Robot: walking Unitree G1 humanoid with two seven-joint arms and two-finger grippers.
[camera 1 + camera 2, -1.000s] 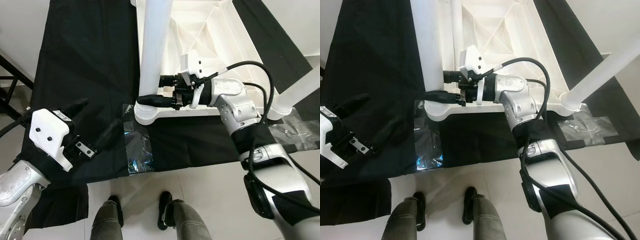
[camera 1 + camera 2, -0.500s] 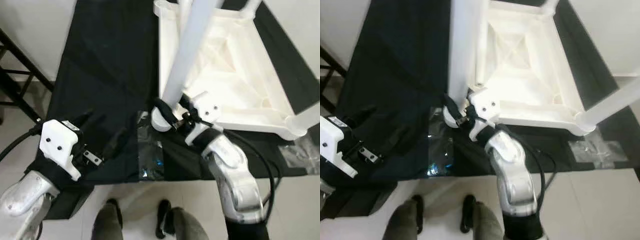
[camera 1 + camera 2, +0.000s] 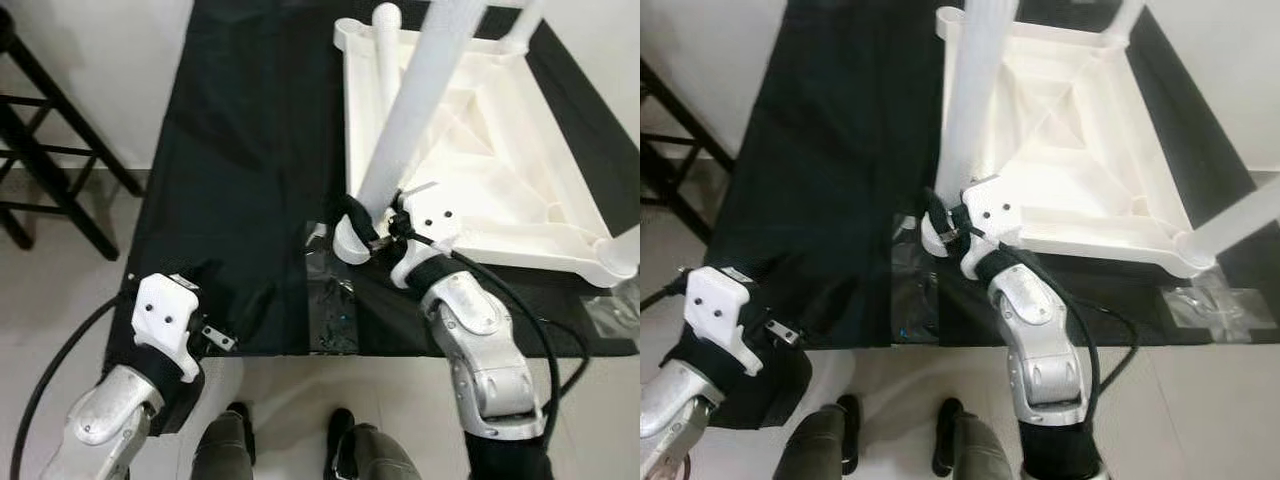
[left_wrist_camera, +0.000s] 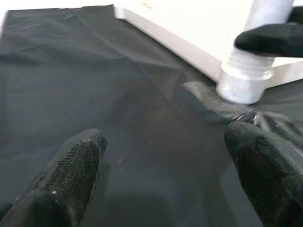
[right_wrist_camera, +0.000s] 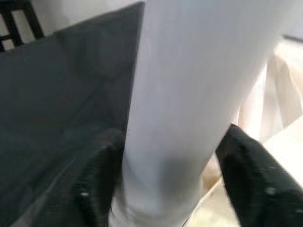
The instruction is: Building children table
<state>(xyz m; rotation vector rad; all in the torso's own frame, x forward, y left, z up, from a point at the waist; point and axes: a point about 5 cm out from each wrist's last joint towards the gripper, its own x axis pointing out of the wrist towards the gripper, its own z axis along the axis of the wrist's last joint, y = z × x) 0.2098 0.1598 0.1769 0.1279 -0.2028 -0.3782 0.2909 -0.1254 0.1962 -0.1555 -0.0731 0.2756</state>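
Across the middle of your head view lies a black cloth-covered bench (image 3: pixel 240 150), and on its upper right sits the upturned white plastic children's table top (image 3: pixel 490 170) with round white legs standing up from its corners. Your right gripper (image 3: pixel 362 222), at frame centre, has its jaws closed around the base of the near white tubular leg (image 3: pixel 410 130). Your left gripper (image 3: pixel 232 315), lower left over the cloth, holds its jaws spread wide with nothing between them.
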